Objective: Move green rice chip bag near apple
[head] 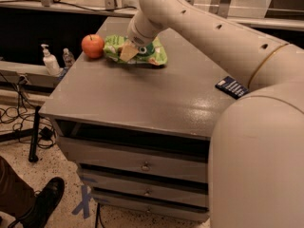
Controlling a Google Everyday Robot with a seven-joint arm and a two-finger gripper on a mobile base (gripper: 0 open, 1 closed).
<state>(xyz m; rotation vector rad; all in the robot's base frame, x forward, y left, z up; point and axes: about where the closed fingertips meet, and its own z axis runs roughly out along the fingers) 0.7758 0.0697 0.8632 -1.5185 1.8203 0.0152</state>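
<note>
1. Green rice chip bag [151,55] is met from above by the robot's cream arm [204,27], the biggest thing in view, which reaches in from the right and ends in the end effector [128,52].
2. Under the end effector spreads the grey surface [137,99], the top of a cabinet whose drawers [142,163] face the camera well below and in front of the end effector.
3. The bag lies flat at the far part of the surface, directly beneath the end effector and stretching out to its right. Its light-green foil and darker panel show on both sides.
4. The end effector rests on the left half of the bag. It is clamped on the bag.
5. The apple [92,46], red-orange with a short stem, stands upright on the surface just left of the end effector. It is right beside the bag's left edge, and contact cannot be judged.
6. A flat dark-blue packet [232,87] lies on the surface well to the right of the end effector and nearer the camera.
7. A white pump bottle [49,61] and a smaller clear bottle [68,57] stand off the surface, left of the end effector and lower down.
</note>
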